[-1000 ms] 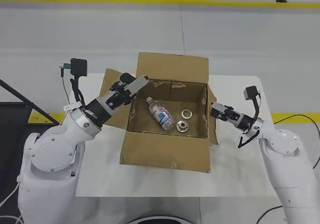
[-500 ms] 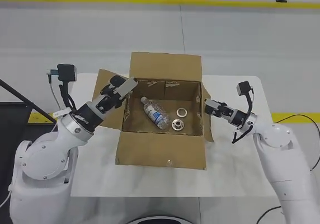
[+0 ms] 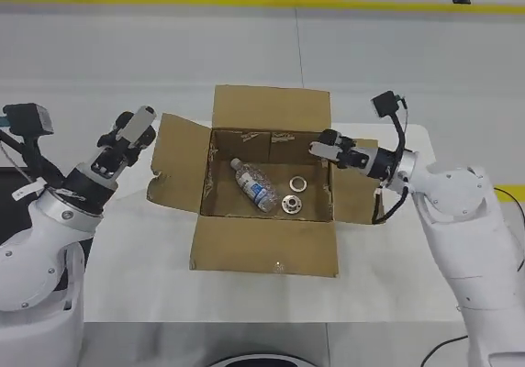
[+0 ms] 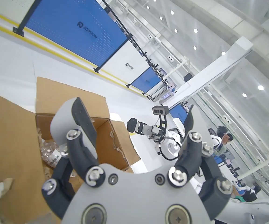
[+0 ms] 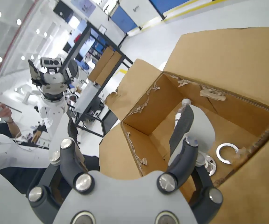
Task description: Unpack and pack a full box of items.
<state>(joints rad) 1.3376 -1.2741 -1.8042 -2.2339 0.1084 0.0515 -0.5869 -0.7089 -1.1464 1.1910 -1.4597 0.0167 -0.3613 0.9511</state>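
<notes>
From the top: got an open box (image 3: pixel 262 248) mid worktop (image 3: pixel 152 275), flaps out, with a plastic bottle (image 3: pixel 251 183) lying flat inside, long axis slanting from the far-left corner toward near-right, plus a metal ring (image 3: pixel 301 186) and a flanged disc (image 3: pixel 291 204) just beside its base. Found the right jaws over the box's right rim near the far corner, ring and disc just ahead and below, bottle a bit further across. Found the left jaws outside the box, beyond the left flap, well apart from everything inside. So calling the right arm the nearer one, just my read. Over to the left wrist view: jaws spread wide, holding nothing, looking past the torn flap of the box (image 4: pixel 13 129) at the bottle (image 4: pixel 48 152) ahead and down inside. Right wrist view: also spread apart and empty, with the bottle (image 5: pixel 185 102) peeking out cap-end first behind one finger (image 5: pixel 183 124), metal ring (image 5: pixel 226 156) and flanged disc (image 5: pixel 210 163) on the floor of the box (image 5: pixel 218 54) below. Guessing next is a dip down into the box: plenty of open room above, but worth minding the right wall and flap, and closing across the bottle's length rather than along it to avoid rolling it.
</notes>
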